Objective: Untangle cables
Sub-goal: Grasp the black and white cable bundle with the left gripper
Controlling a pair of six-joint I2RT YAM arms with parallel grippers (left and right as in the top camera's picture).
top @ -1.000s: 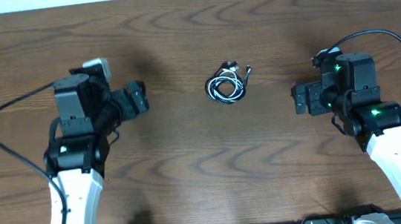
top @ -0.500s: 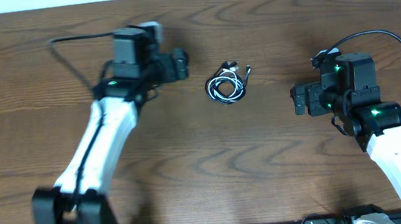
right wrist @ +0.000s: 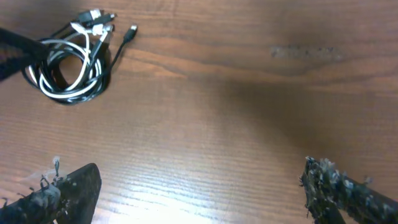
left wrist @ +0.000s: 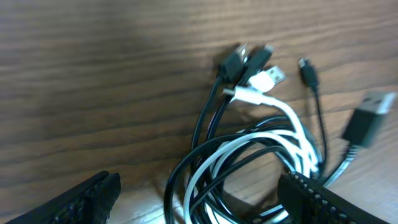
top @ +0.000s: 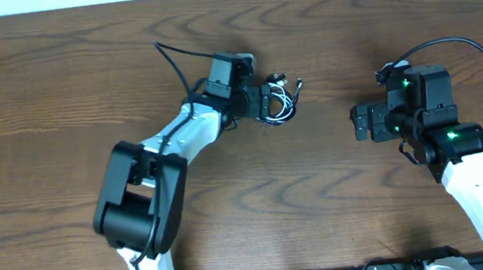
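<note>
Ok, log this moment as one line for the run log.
left gripper: open, straddling cables | right gripper: open, apart | cables: tangled on table

The left gripper [top: 260, 100] is covering the near side of the cables [top: 276, 101] from overhead, so how the loops are crossing there is not showing. In the left wrist view the bottom edge is cutting off the coil [left wrist: 249, 168] and both fingers [left wrist: 81, 198], and the USB plug [left wrist: 368, 118] right of the coil is blurring. In the right wrist view, the fingers [right wrist: 59, 193] are running out of frame.
</note>
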